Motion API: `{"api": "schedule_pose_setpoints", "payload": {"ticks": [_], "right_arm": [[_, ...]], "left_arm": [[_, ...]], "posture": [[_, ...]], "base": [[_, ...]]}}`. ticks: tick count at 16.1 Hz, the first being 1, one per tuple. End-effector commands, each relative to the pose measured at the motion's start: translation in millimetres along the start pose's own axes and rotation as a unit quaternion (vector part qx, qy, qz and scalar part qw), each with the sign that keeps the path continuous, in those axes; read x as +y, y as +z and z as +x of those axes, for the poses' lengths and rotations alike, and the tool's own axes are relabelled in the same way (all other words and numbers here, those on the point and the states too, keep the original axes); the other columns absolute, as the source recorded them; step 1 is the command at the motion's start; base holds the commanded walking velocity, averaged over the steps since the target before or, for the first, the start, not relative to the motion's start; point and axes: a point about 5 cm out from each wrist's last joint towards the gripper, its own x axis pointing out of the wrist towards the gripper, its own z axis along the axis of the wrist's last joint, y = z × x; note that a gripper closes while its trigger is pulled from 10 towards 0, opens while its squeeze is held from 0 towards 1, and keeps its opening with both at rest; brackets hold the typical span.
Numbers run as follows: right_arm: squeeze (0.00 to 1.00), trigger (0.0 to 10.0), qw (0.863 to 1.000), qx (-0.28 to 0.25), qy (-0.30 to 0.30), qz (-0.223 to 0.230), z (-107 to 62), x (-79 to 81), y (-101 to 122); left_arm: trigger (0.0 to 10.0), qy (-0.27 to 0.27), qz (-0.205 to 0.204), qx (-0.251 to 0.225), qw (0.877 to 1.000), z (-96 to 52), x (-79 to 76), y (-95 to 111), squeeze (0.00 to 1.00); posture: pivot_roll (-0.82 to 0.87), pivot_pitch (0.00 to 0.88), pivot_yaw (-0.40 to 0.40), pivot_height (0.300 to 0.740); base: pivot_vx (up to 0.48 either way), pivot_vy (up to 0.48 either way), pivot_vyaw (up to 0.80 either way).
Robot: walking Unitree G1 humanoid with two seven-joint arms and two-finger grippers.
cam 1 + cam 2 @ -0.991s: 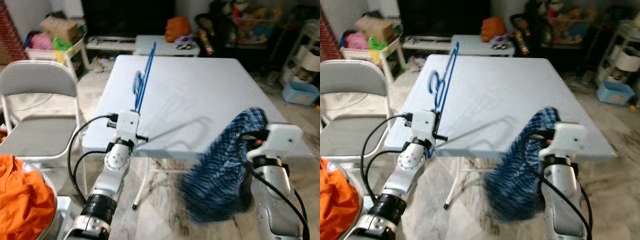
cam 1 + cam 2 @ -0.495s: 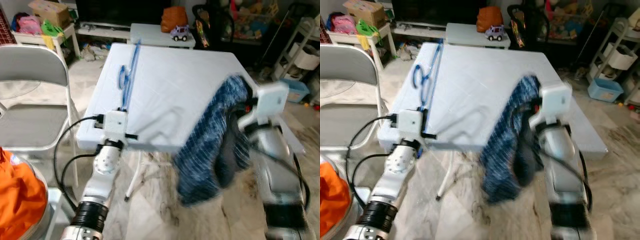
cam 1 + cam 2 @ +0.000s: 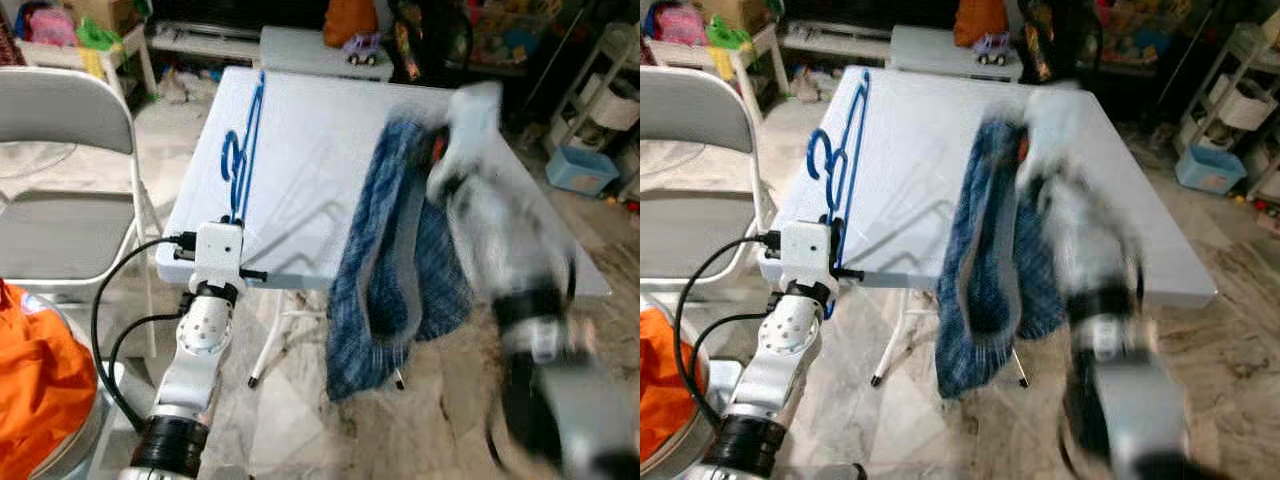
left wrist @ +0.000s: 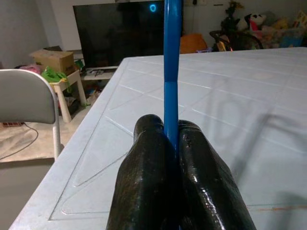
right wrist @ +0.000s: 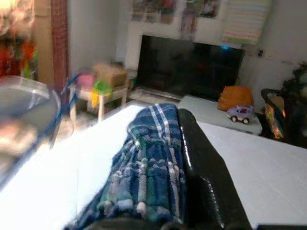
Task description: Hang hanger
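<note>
A blue plastic hanger point(image 3: 243, 150) is held up above the left side of the white folding table point(image 3: 320, 150), its hook toward the table's left edge. My left gripper point(image 4: 170, 139) is shut on the hanger's near end at the table's front left corner. A blue plaid garment point(image 3: 395, 260) hangs from my right gripper point(image 5: 177, 124), which is shut on it and raised over the table's right side, blurred by motion. The cloth droops past the table's front edge point(image 3: 985, 290).
A grey folding chair point(image 3: 60, 150) stands left of the table. An orange cloth in a basket point(image 3: 40, 380) sits at the lower left. Behind the table are a low table with a toy car point(image 3: 362, 45), a TV stand and cluttered shelves. Marble floor lies below.
My right arm has swung up and left, carrying the plaid garment from beside the table's front right to above its right side. The camera has tilted. The left gripper keeps the hanger.
</note>
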Motion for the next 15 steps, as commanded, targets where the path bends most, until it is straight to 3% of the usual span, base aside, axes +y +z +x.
{"api": "schedule_pose_setpoints", "payload": {"ticks": [1,4,5,6,8,9,10,12,13,14,15], "right_arm": [[0.0,10.0,0.999,-0.023,-0.045,0.011,3.4,-22.8,22],[0.0,10.0,0.988,-0.086,-0.119,-0.035,11.0,-54.2,86],[0.0,10.0,0.976,-0.134,-0.155,-0.07,7.8,-66.1,123],[0.0,10.0,0.955,-0.193,-0.187,-0.127,-0.2,-74.1,168],[0.0,10.0,0.915,-0.259,-0.211,-0.224,-16.5,-78.9,221],[0.0,10.0,0.91,-0.264,-0.212,-0.239,-23.1,-85.5,219],[0.0,10.0,0.914,-0.244,-0.217,-0.243,-23.0,-90.4,207],[0.0,10.0,0.95,-0.129,-0.183,-0.217,-20.9,-100.9,123],[0.0,10.0,0.955,-0.114,-0.174,-0.21,-20.8,-100.3,112],[0.0,10.0,0.965,-0.079,-0.152,-0.2,-21.8,-98.4,86],[0.0,10.0,0.978,-0.006,-0.105,-0.178,-28.6,-92.0,34]], "left_arm": [[10.0,0.001,0.009,0.066,0.998,-7.1,2.5,-24,0.0],[10.0,-0.001,0.011,0.065,0.998,-8.2,3.3,-22,0.0],[10.0,0.0,0.011,0.065,0.998,-8.6,3.9,-22,0.0],[10.0,0.004,0.012,0.062,0.998,-9.3,4.7,-21,0.0],[10.0,0.008,0.014,0.062,0.998,-11.6,6.0,-20,0.0],[10.0,0.009,0.013,0.061,0.998,-12.2,6.1,-21,0.0],[10.0,0.009,0.014,0.063,0.998,-12.4,5.9,-21,0.0],[10.0,0.002,0.014,0.063,0.998,-13.2,3.4,-20,0.0],[10.0,0.002,0.014,0.063,0.998,-13.3,3.5,-20,0.0],[10.0,0.001,0.015,0.063,0.998,-13.5,3.5,-20,0.0],[10.0,-0.003,0.017,0.066,0.998,-13.7,3.3,-21,0.0]], "posture": [[0.28,0.109,-0.156,0.74],[0.29,0.113,-0.157,0.74],[0.3,0.111,-0.159,0.74],[0.3,0.114,-0.162,0.74],[0.3,0.119,-0.169,0.74],[0.3,0.12,-0.17,0.74],[0.29,0.121,-0.168,0.74],[0.3,0.125,-0.162,0.74],[0.3,0.126,-0.161,0.74],[0.3,0.127,-0.159,0.74],[0.3,0.127,-0.156,0.74]], "base": [[0.0,0.0,0.0],[0.0,0.0,0.0],[0.0,0.0,0.0],[0.0,0.0,0.0],[0.0,0.0,0.0],[0.0,0.0,0.0],[0.0,0.0,0.0],[0.0,0.0,0.0],[0.0,0.0,0.0],[0.0,0.0,0.0],[0.0,0.0,0.0]]}}
